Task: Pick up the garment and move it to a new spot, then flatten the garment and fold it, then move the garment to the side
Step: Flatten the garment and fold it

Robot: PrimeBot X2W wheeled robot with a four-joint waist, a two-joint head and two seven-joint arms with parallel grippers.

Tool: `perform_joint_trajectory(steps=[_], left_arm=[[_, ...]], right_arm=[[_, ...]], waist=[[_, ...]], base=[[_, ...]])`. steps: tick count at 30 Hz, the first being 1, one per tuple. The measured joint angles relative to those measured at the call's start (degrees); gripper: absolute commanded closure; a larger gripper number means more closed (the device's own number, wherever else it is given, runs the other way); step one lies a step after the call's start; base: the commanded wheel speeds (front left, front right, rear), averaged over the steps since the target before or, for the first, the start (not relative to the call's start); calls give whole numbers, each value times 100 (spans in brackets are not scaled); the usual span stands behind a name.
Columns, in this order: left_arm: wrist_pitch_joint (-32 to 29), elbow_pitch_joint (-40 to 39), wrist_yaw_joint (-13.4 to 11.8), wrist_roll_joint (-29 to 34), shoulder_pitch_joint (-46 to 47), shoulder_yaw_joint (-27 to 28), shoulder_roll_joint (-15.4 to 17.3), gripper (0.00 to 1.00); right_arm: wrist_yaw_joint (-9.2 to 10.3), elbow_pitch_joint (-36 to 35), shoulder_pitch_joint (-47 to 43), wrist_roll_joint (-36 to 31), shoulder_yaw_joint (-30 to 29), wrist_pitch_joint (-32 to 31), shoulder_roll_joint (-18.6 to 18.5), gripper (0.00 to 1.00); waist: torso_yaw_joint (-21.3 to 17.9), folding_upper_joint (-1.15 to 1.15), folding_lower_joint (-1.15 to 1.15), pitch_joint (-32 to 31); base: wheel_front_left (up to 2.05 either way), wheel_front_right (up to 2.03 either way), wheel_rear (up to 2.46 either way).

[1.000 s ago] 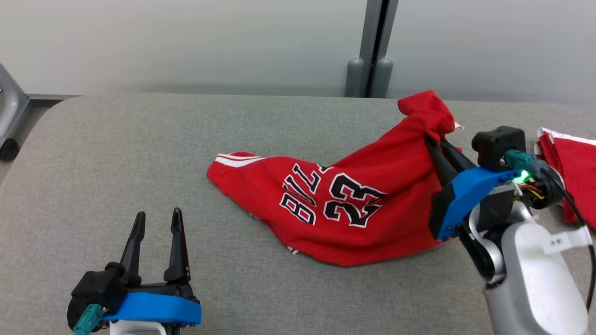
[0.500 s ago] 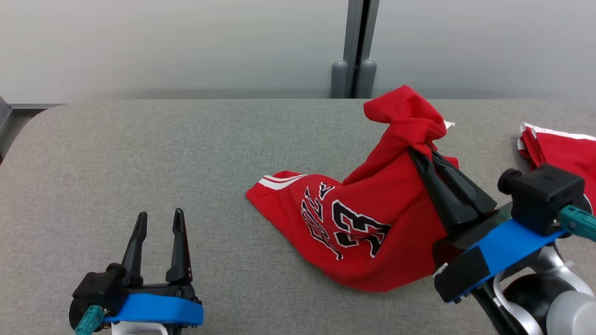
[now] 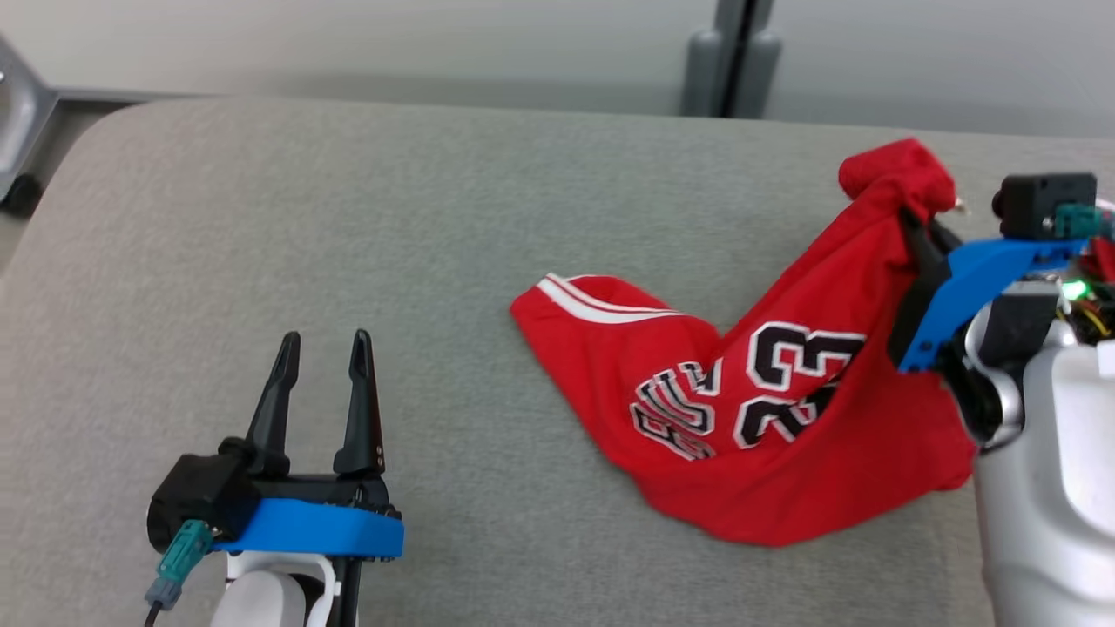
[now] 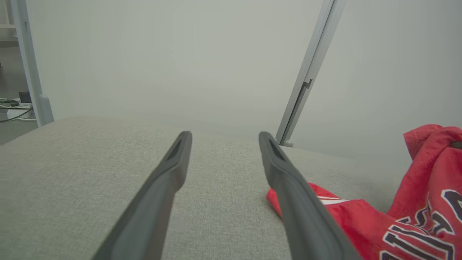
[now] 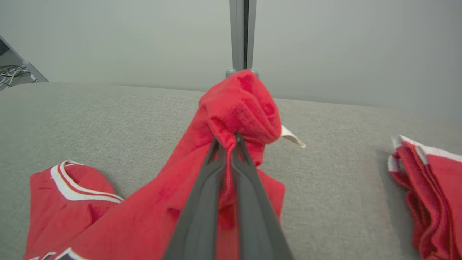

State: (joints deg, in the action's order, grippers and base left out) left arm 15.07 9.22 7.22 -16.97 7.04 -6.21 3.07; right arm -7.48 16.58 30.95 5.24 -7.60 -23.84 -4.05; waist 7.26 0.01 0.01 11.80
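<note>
Noted right gripper (image 3: pixel 912 219) clamped on bunched end of red garment (image 3: pixel 784 435), rest lying on grey surface (image 3: pixel 305 218). Found left gripper (image 3: pixel 322 341) spread, empty. Judged mid-relocation; flattening, folding, side placement outstanding.

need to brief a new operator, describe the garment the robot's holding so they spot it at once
On the grey table, look right of centre for the crumpled red jersey, one end pinched up by the right gripper. Unlike the folded red stack further right, it shows a black 23.
</note>
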Motion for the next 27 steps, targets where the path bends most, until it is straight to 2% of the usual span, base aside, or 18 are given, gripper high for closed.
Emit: perform_joint_trajectory(steps=[4, 8, 9, 10, 14, 18, 23, 27], left_arm=[[0, -12, 10, 0, 94, -44, 5, 0], [0, -31, 15, -10, 143, -81, 0, 0], [0, -33, 15, -11, 144, -81, -1, 0], [0, -35, 15, -11, 144, -79, 0, 0], [0, -43, 15, -16, 144, -35, -3, 0], [-1, -41, 15, 12, 137, 56, -5, 0], [0, -2, 16, 64, 58, 236, -9, 0], [-1, 12, 15, 109, -79, 459, -4, 0]], right_arm=[[0, 1094, 685, -293, -231, 571, -126, 100], [0, 1871, 1228, -630, -458, 1177, -225, 100], [0, 2057, 1344, -705, -482, 1307, -248, 61], [0, 2223, 1446, -732, -544, 1410, -243, 0], [0, 2716, 1724, -778, -442, 1905, -225, 0], [-1, 2878, 1766, -764, -235, 2397, -231, 0], [0, 2583, 1150, -625, 163, 3207, -255, 0], [-1, 1982, 347, -494, 389, 3640, -234, 0]], waist=[[297, 0, 0, 187], [563, 1, 0, 356], [620, 0, 0, 393], [666, 0, 0, 427], [746, 1, 0, 494], [646, 0, -1, 407], [386, 0, -1, 220], [95, -1, -2, 45]], base=[[0, 0, 0], [0, 0, 0], [0, 0, 0], [0, 0, 0], [0, 0, 0], [0, 0, 0], [0, 0, 0], [0, 0, 0]])
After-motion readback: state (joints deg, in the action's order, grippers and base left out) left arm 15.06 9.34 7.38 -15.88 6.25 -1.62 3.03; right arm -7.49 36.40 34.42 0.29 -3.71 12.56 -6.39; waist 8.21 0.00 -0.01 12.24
